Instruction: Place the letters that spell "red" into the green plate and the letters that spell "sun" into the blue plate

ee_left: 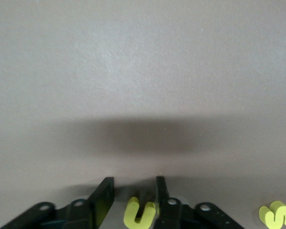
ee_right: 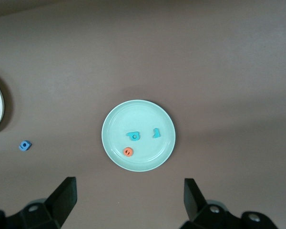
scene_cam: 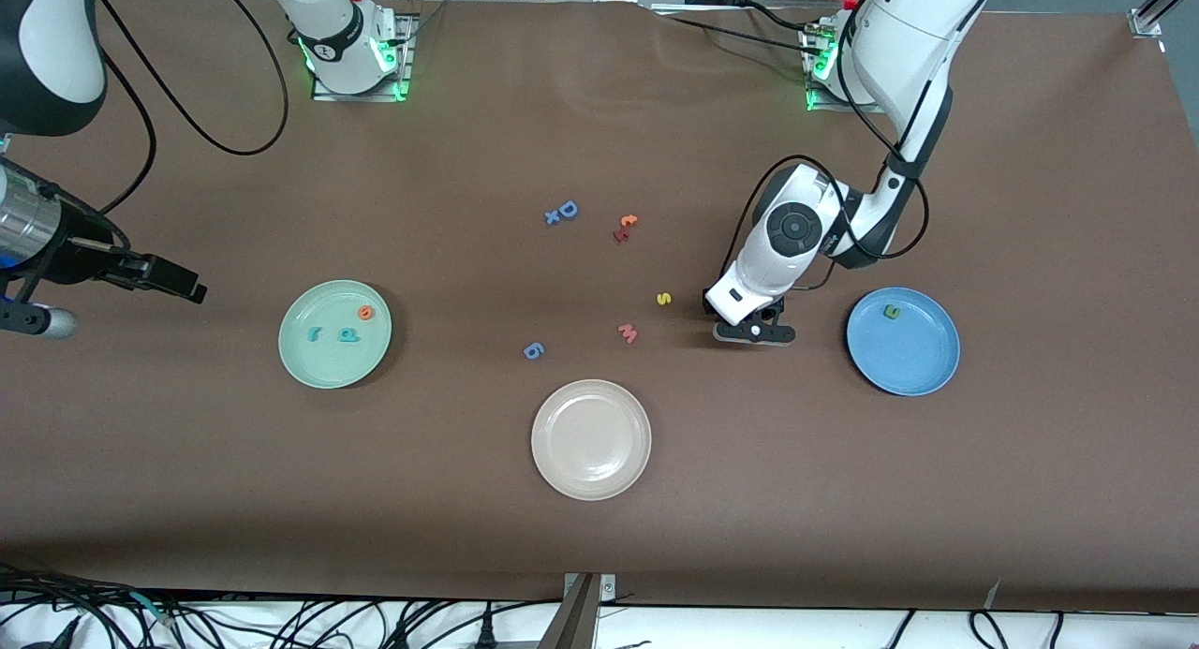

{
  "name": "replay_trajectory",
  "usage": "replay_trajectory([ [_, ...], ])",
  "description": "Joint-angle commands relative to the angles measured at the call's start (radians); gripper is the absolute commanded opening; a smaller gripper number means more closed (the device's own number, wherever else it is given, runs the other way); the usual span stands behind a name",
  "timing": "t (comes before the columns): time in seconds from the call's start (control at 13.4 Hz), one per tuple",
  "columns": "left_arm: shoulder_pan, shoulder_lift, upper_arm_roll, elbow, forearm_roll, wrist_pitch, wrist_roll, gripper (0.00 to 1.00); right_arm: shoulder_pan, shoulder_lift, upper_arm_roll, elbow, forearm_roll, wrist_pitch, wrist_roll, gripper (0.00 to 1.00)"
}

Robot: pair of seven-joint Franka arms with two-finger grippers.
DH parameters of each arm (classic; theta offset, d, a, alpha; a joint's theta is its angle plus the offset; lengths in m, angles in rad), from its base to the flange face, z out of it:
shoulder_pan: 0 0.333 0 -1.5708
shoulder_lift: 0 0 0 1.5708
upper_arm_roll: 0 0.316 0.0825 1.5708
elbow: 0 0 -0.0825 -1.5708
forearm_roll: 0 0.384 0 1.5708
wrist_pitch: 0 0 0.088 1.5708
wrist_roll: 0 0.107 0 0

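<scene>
- The blue plate (scene_cam: 923, 373) lies at the left arm's end of the table and holds the green "u" (scene_cam: 893, 312) alone, so two letters of "sun" are not yet in it
- The left gripper (scene_cam: 754, 333) is down at the table beside that plate, toward the middle, with the yellow "n" (ee_left: 139, 212) lying flat between its fingers (ee_left: 104, 193)
- Its jaws are narrowed but not clenched: one finger touches the letter and a gap shows at the other
- The letter's two legs run along the channel between the fingers, open end away from the wrist, so the squeeze falls across its short width
- To grip well, I judge it should close evenly and stay low, so the foam does not twist or tip up
- The yellow "s" (scene_cam: 663, 299) lies just farther off, apart from the gripper
- The green plate (scene_cam: 309, 368) holds "r" (scene_cam: 315, 331), "d" (scene_cam: 348, 333) and "e" (scene_cam: 365, 313)
- The right gripper (ee_right: 129, 191) waits spread wide above that plate's end
</scene>
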Motion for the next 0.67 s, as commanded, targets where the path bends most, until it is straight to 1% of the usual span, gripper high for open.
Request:
replay_trajectory([
  [0.0, 0.01, -0.014, 0.003, 0.0, 0.042, -0.027, 0.011, 0.45, 0.005, -0.036, 0.011, -0.044, -0.02, 0.024, -0.005, 0.99],
  [0.45, 0.01, -0.014, 0.0, -0.005, 0.041, -0.028, 0.008, 0.45, 0.002, -0.051, 0.001, -0.04, -0.017, 0.019, -0.002, 1.0],
  [0.6, 0.01, -0.015, -0.002, -0.003, 0.041, -0.031, 0.005, 0.45, 0.003, -0.074, 0.01, -0.04, -0.017, 0.001, -0.001, 1.0],
])
